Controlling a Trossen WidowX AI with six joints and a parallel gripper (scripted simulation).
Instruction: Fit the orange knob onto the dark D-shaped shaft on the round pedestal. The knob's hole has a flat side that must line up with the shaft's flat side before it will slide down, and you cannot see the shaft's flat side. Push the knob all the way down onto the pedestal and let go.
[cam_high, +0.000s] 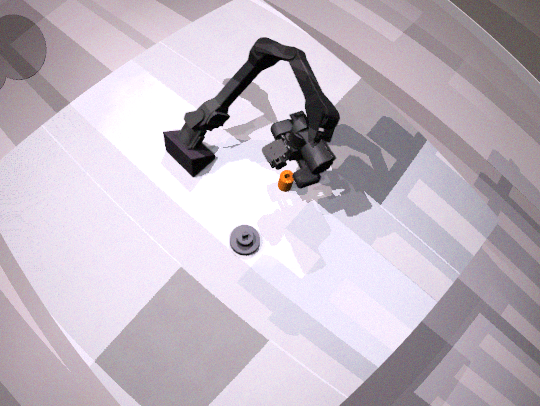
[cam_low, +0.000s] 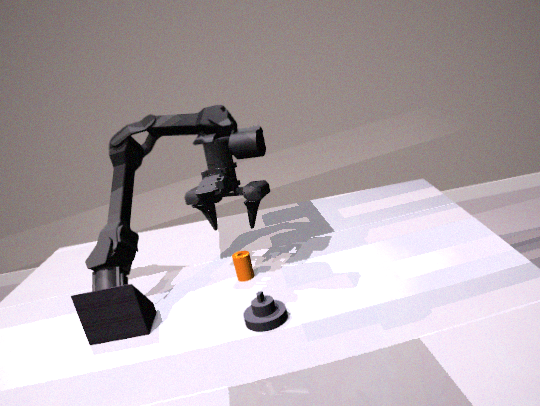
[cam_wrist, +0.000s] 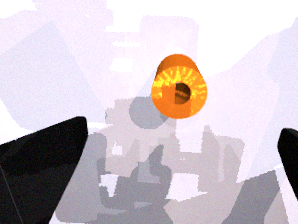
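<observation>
The orange knob (cam_high: 285, 184) (cam_low: 243, 269) (cam_wrist: 162, 103) stands upright on the table, its hole facing up. In the wrist view the hole's flat side faces left. My gripper (cam_low: 234, 228) (cam_wrist: 182, 131) is wide open and empty, above the knob and clear of it. In the wrist view the knob shows between the two fingers but towards the top of the picture. The round dark pedestal (cam_high: 235, 245) (cam_low: 252, 322) stands apart from the knob, with its shaft (cam_high: 245, 236) (cam_low: 260, 296) bare. The pedestal is out of the wrist view. The shaft's flat side cannot be made out.
The arm's dark base block (cam_high: 190, 154) (cam_low: 115, 316) stands on the table (cam_high: 150, 240) (cam_low: 200, 350), to the left of the knob and pedestal in the top and exterior views. Shadows of the arm and patches of light and grey cross the table top.
</observation>
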